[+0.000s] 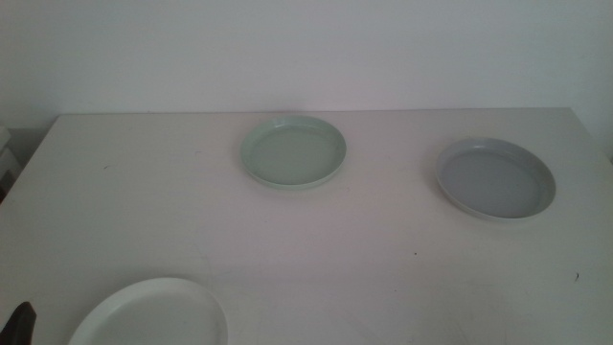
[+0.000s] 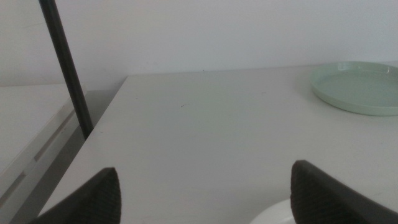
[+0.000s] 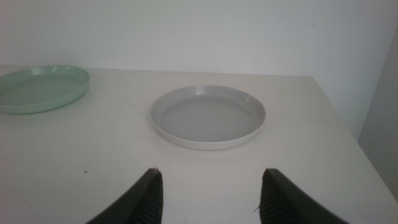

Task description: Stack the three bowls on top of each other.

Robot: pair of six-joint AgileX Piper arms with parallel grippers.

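Observation:
Three bowls lie apart on the white table. The mint green bowl (image 1: 293,151) sits at the far middle and shows too in the left wrist view (image 2: 357,87) and right wrist view (image 3: 40,88). To the right lies the grey-blue bowl (image 1: 495,178), directly ahead of my partly open right gripper (image 3: 208,193) and seen there as (image 3: 208,116). The white bowl (image 1: 151,314) is at the near left edge; only its rim (image 2: 273,214) shows by my open left gripper (image 2: 205,196), whose dark tip (image 1: 21,321) peeks in at the middle view's bottom left.
The table (image 1: 306,240) ends at a white wall behind. A dark pole (image 2: 67,68) stands off the table's left edge, and the right edge (image 3: 339,118) drops off just beyond the grey-blue bowl.

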